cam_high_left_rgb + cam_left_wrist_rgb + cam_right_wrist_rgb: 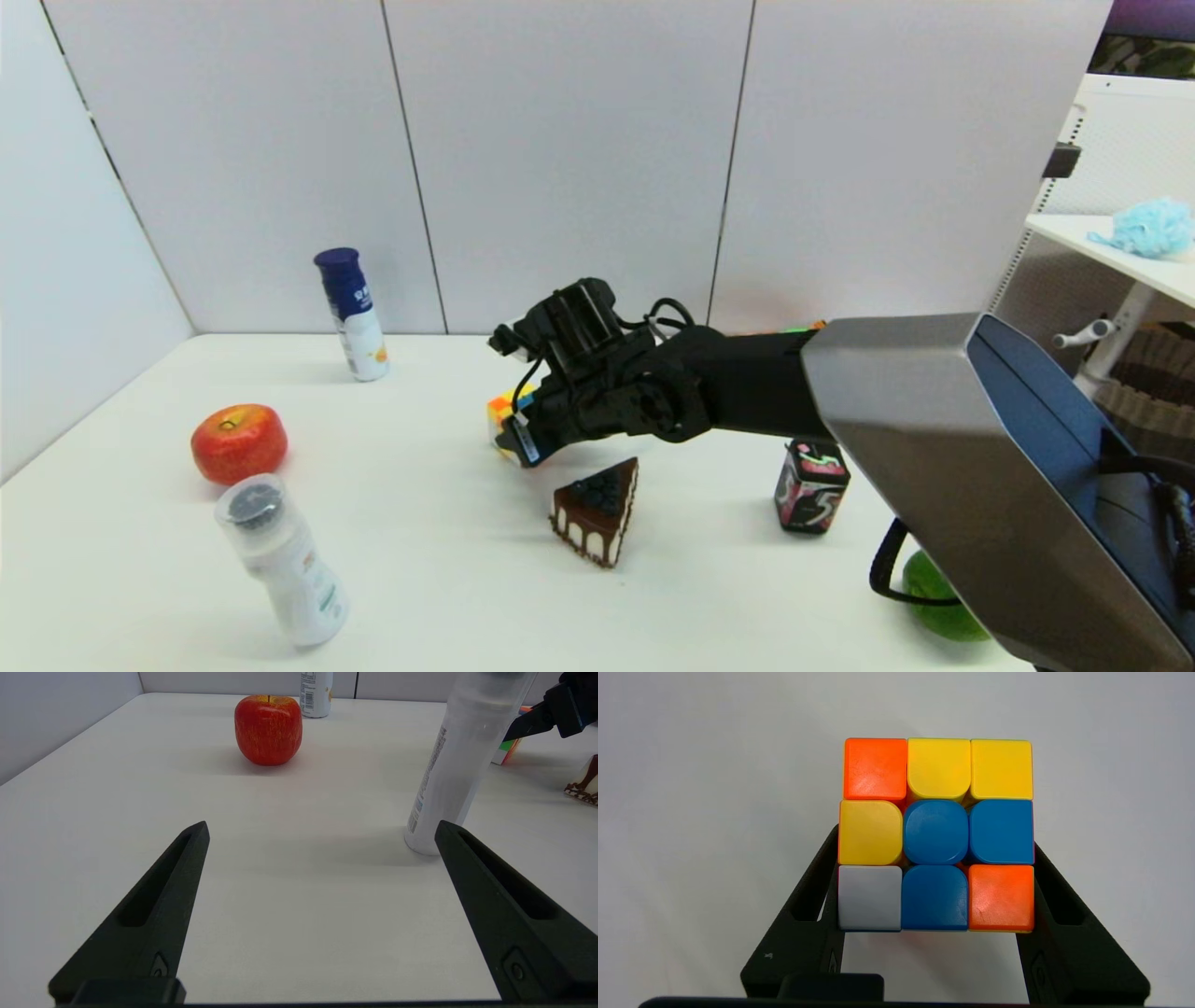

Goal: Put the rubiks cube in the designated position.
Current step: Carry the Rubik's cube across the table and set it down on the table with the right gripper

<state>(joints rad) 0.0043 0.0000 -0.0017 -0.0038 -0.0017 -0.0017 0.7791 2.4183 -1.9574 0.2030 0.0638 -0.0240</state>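
The rubiks cube (936,833) fills the right wrist view, showing a face of orange, yellow, blue and white squares. My right gripper (936,837) is shut on it, one black finger pressed against each side. In the head view the cube (501,408) peeks out at the left of the right gripper (515,431), near the table's middle and low over the white top; I cannot tell if it touches. A corner of the cube (507,749) shows behind the white bottle in the left wrist view. My left gripper (321,825) is open over bare table at the near left, holding nothing.
A red apple (239,442) and a white bottle (285,560) stand at the left, with a blue-capped bottle (353,314) at the back. A chocolate cake slice (597,511) lies just in front of the right gripper. A black-and-pink box (810,485) and a green object (938,588) are at the right.
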